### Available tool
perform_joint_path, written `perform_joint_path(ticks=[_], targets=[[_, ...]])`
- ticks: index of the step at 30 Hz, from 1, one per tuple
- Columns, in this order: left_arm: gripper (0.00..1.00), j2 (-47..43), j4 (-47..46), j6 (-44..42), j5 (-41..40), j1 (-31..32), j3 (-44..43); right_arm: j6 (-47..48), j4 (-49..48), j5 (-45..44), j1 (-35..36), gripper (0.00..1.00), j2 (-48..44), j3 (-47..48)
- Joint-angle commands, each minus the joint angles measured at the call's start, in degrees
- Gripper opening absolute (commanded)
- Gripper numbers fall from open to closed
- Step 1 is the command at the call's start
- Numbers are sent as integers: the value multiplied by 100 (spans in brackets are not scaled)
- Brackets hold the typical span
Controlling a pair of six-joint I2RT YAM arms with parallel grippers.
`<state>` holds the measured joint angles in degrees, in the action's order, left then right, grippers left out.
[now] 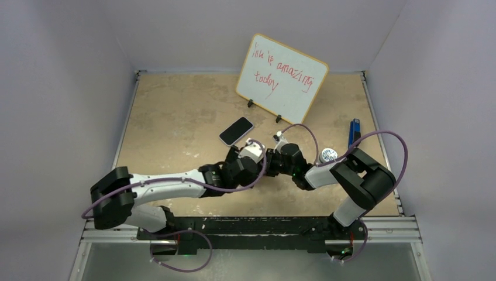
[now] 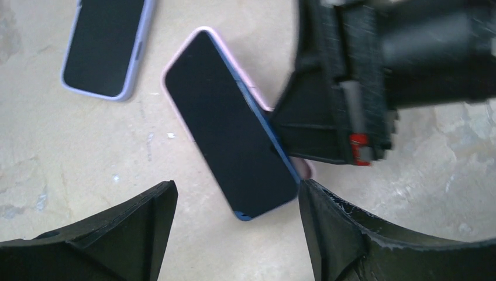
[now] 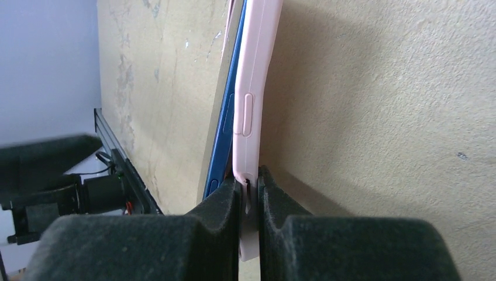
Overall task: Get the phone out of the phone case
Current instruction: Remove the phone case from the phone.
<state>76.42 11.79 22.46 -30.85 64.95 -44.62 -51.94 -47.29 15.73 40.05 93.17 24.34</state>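
blue phone (image 2: 231, 126), dark screen, partly seated in pink case (image 3: 251, 88); one long edge popped free, case wall peeled off it.

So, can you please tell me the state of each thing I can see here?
left claw: open, above the blue phone.
right claw: shut on an edge of the pink case.
blue phone: screen dark, partly out of the case.
pink case: pinched, phone partly inside.
second phone: lying flat, screen dark, untouched.
whiteboard: standing, red writing on it.
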Motion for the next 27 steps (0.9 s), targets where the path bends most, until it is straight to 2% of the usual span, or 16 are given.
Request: perform_joint_path(ticks=[1,9,13,22,27], targets=[[78,604,48,-349,-924,606,-479,-163,-44,15,-21,0,-100,258],[76,1422,192,-377,-1346,1001,-856,-305,-175,168,-22,0,62,295],[72,1534,416,-288,-1627,996,-923,-309,-184,218,-19,0,128,349],[57,1735,714,-110,-1877,994,-1014,-369,-303,332,-15,0,220,379],[55,1975,690,-113,-2108,993,-1079,-398,-388,375,-17,0,253,396]])
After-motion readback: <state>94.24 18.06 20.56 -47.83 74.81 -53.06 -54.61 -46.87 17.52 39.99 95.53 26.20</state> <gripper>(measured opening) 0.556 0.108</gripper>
